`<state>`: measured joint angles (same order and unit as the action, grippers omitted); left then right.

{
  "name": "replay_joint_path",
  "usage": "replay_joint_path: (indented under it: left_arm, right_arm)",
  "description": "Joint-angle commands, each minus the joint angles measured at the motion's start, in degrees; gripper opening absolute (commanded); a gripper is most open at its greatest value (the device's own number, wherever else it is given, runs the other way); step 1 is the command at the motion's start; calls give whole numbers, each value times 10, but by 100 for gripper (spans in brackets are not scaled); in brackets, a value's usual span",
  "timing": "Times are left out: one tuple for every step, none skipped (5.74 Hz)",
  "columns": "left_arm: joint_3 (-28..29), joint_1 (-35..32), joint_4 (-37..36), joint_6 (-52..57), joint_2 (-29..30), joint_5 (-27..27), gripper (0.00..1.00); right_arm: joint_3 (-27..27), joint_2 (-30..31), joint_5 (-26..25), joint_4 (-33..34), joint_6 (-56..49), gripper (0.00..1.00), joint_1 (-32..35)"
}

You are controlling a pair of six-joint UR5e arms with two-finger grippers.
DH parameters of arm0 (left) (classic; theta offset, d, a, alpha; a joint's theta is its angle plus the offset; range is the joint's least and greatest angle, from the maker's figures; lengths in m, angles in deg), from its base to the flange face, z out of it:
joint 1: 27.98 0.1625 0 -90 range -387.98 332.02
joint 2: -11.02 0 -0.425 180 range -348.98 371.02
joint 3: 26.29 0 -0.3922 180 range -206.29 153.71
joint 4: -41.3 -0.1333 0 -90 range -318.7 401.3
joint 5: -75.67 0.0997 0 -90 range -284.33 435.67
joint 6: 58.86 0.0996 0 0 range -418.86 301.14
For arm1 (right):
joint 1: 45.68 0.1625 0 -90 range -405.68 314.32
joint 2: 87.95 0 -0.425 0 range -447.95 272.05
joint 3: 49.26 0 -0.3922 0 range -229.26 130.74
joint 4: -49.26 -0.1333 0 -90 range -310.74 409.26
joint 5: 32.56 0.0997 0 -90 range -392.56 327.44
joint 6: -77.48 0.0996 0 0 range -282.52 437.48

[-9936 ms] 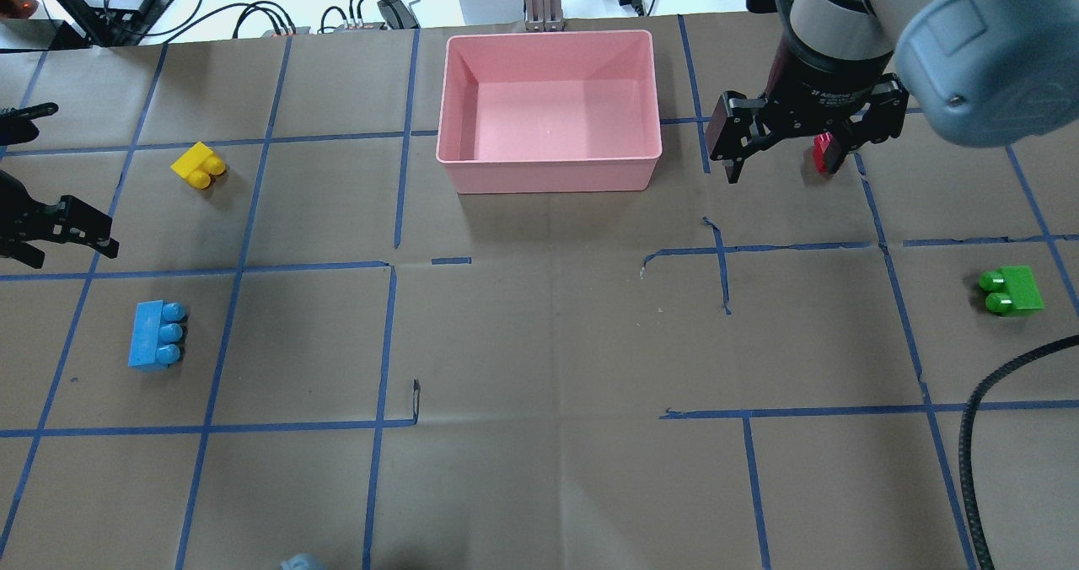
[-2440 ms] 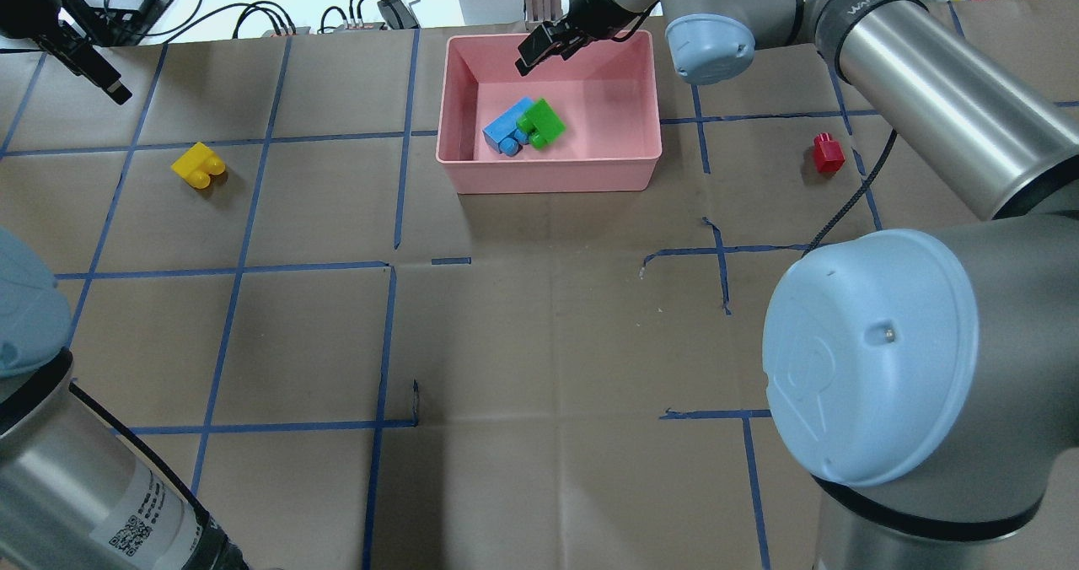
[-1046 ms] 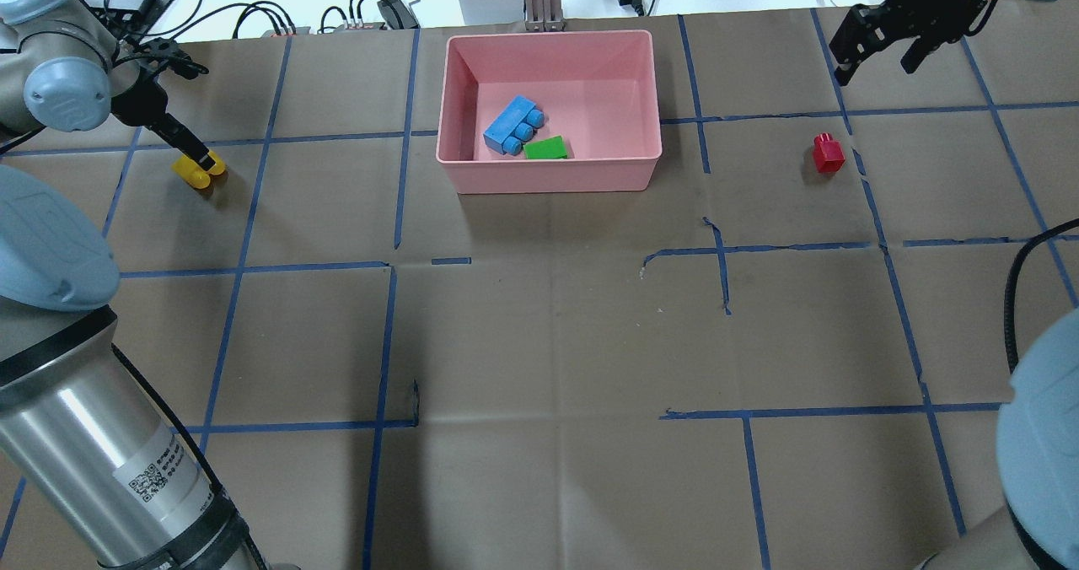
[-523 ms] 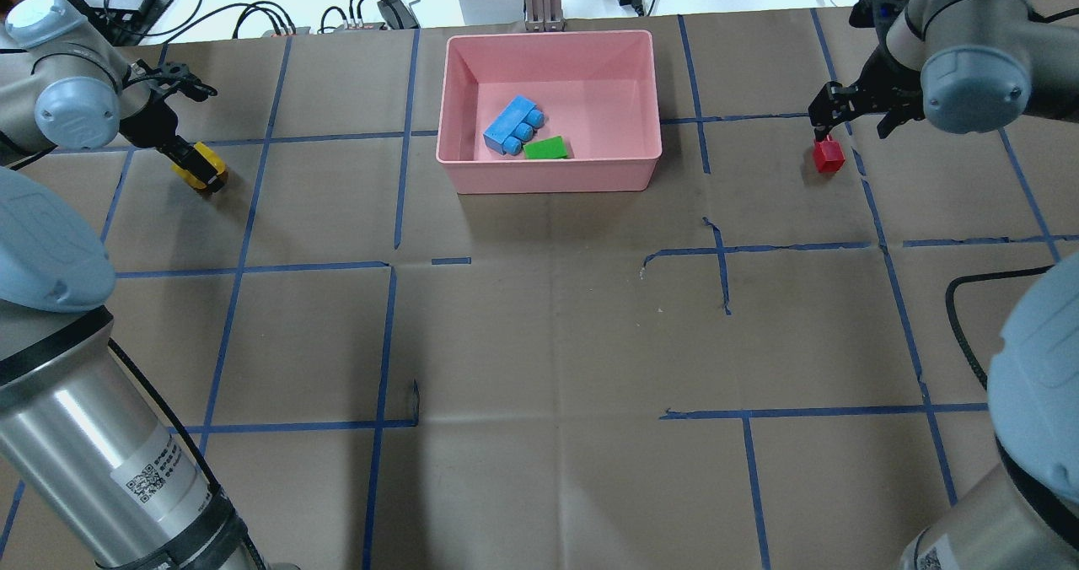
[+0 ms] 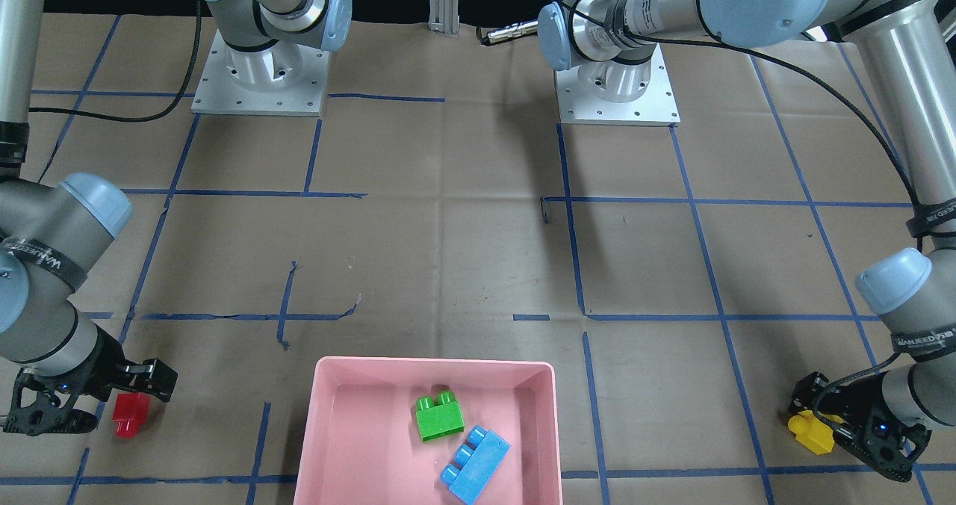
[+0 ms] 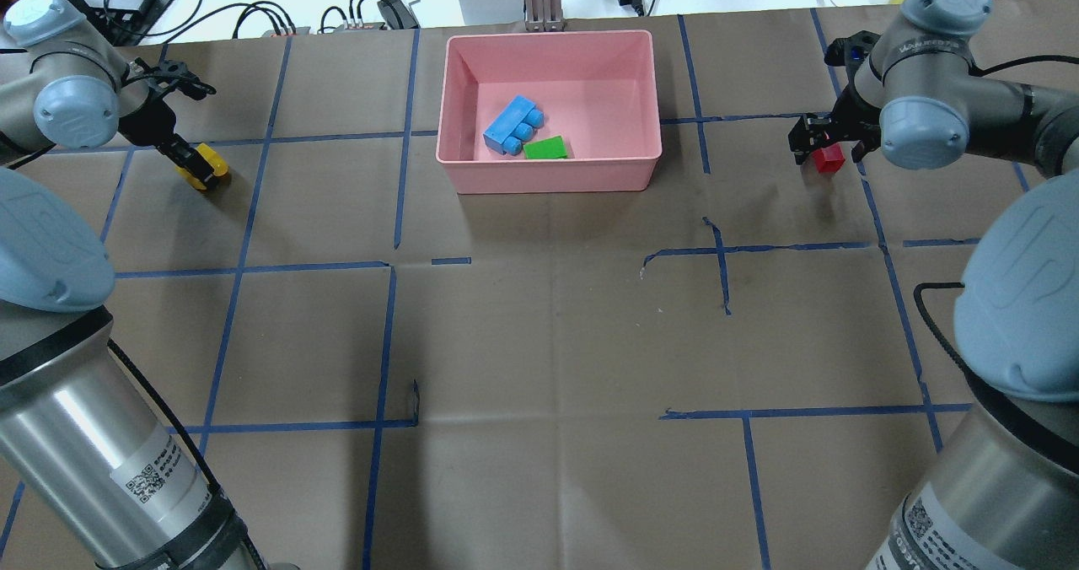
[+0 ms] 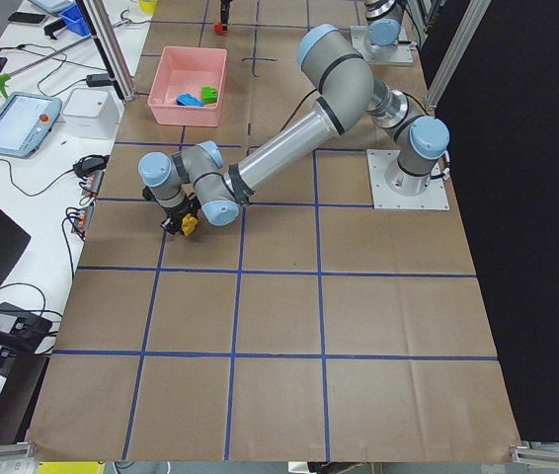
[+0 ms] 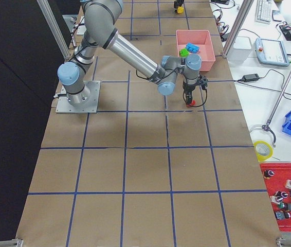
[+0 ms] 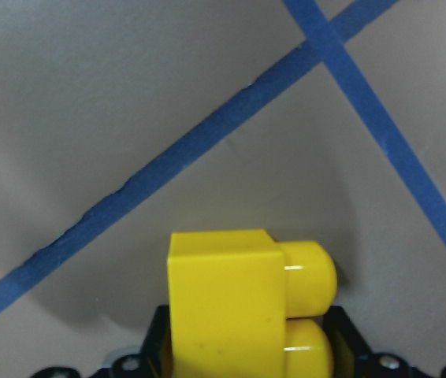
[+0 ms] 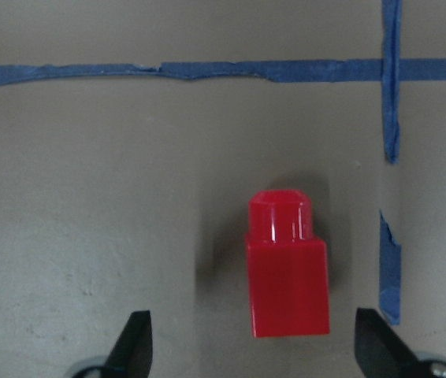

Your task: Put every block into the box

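The pink box (image 6: 548, 180) (image 5: 433, 364) stands at the far middle of the table. The light blue block (image 6: 513, 126) (image 5: 476, 465) and the green block (image 6: 546, 148) (image 5: 439, 417) lie inside it. My left gripper (image 6: 192, 158) (image 9: 247, 350) is shut on the yellow block (image 6: 208, 168) (image 9: 223, 307) (image 5: 810, 430) at the far left, low at the paper. My right gripper (image 6: 822, 142) (image 10: 253, 342) is open and hovers above the red block (image 6: 830, 158) (image 10: 288, 272) (image 5: 131, 415), which stands on the paper right of the box, touching neither finger.
Brown paper with a blue tape grid (image 6: 388, 266) covers the table. Cables and electronics (image 6: 371, 9) lie beyond the far edge. Both arm bases (image 5: 258, 79) (image 5: 616, 87) sit at the robot's side. A black cable (image 6: 927, 300) hangs by the right arm.
The blue and green blocks went into the box. In the last second my right gripper moved in over the red block. My left gripper settled on the yellow block.
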<state>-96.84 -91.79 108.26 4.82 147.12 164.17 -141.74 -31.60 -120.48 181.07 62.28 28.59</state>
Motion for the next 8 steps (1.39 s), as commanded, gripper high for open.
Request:
replay_joint_path:
  left_arm:
    - [17, -2, -7, -6, -24, 4, 19]
    - [40, -5, 11, -10, -67, 5, 19]
    - [54, -18, 57, -40, -106, 5, 19]
    - [69, -49, 91, -102, -126, 5, 19]
    - [87, -107, 96, -220, -124, 5, 19]
    - [110, -167, 97, -352, -116, 2, 19]
    - [133, -226, 100, -493, -97, -9, 19]
    - [162, -286, 101, -639, -69, -41, 19]
  right_arm:
    - [0, -9, -1, 13, -1, 90, -1]
    - [0, -9, -7, 14, -4, 84, -1]
    - [-1, -9, -11, 12, -5, 72, -1]
    - [-2, -9, -11, 11, -5, 40, -1]
    - [-5, -7, -13, 11, -5, 12, -1]
    - [2, 0, -22, 8, -4, 6, -1]
    - [11, 29, -37, -7, -3, 6, -1]
    - [22, 54, -29, -60, -2, 6, 0]
